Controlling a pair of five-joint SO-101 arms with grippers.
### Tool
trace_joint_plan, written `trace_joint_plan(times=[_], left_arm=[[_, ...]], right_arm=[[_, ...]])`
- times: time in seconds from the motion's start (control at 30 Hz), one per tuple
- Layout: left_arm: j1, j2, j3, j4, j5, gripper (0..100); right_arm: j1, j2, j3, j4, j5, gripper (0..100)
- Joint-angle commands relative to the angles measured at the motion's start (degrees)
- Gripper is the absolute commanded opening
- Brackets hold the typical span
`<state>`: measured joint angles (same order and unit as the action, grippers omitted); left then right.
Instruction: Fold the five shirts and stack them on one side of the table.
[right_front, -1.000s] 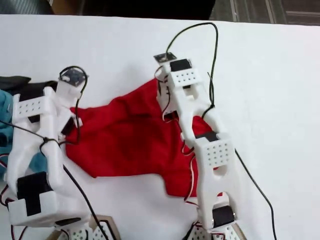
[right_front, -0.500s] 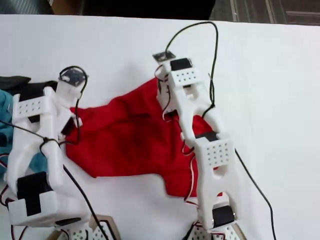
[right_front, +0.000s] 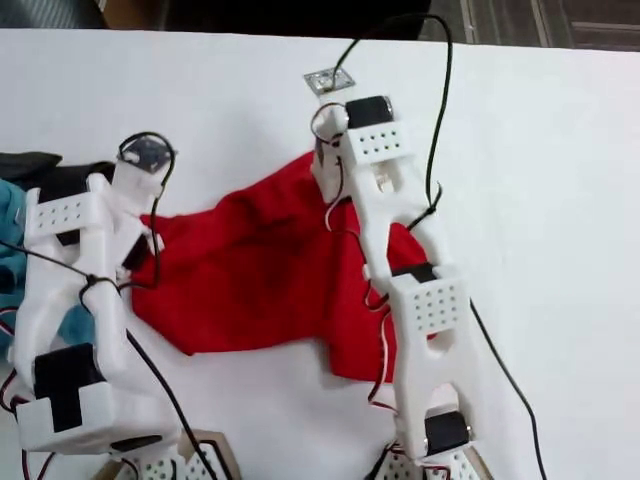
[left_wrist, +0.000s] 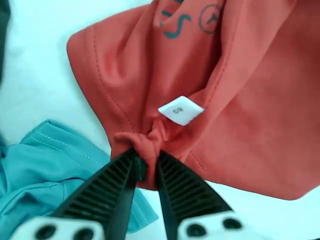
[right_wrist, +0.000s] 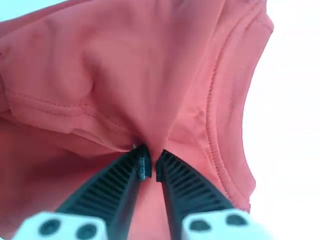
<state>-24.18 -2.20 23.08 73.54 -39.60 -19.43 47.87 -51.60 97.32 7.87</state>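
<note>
Pinching bunched folds of the red shirt (right_front: 250, 280) at mid-table, your left gripper (left_wrist: 147, 159) and right gripper (right_wrist: 151, 159) are both clamped tight; lift them evenly so neither fold slips.

The red shirt (right_front: 250, 285) lay rumpled mid-table. A teal shirt (right_front: 10, 250) and a dark shirt (right_front: 25, 163) sat bunched at its left.

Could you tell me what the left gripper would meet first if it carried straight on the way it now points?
The red shirt: the left gripper is shut on a bunched fold of it, and more of that cloth lies straight ahead, its white tag probably next.
</note>
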Motion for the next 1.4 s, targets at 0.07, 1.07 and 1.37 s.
trace_joint_plan(times=[0.07, 1.07, 1.37], left_arm=[[-0.44, -2.9, -0.31, -0.35, 0.62, 2], [-0.44, -2.81, -0.22, -0.44, 0.62, 2], [-0.26, -2.81, -0.22, -0.35, 0.62, 2]], right_arm=[[0.4, 1.54, -1.32, -0.04, 0.7, 11.5], [-1.19, 2.07, -6.68, 0.31, 0.53, 8.0], [0.13, 0.66, -8.0, 0.31, 0.7, 2.0]])
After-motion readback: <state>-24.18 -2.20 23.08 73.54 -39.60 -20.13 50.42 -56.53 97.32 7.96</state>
